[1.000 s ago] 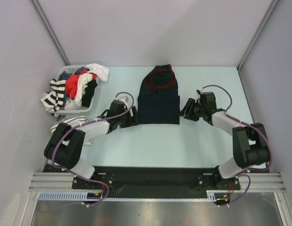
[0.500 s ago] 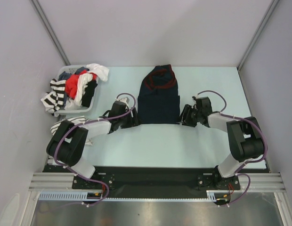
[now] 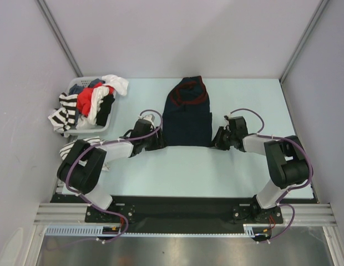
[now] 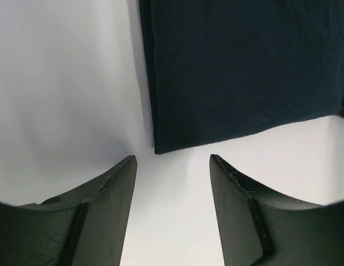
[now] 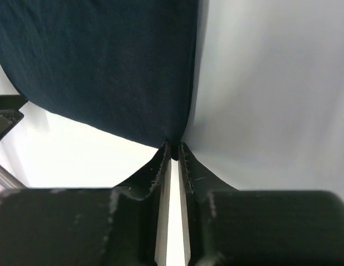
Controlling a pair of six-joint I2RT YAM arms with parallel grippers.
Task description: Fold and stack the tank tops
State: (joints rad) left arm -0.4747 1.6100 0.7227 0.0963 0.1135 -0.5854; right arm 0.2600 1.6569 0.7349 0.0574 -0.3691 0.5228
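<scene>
Hem lift pending: right gripper (image 5: 173, 147) closed, seemingly pinching near corner of flat dark navy jersey tank top (image 3: 186, 119); left gripper (image 4: 172, 158) open, just short of opposite corner.

white basket (image 3: 90, 131) far left on pale table (image 3: 244, 166); red garment (image 3: 87, 98) inside.

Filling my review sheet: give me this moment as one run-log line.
navy tank top: flat on table | left pincer: open, short of its near-left corner | right pincer: shut on its near-right corner
</scene>
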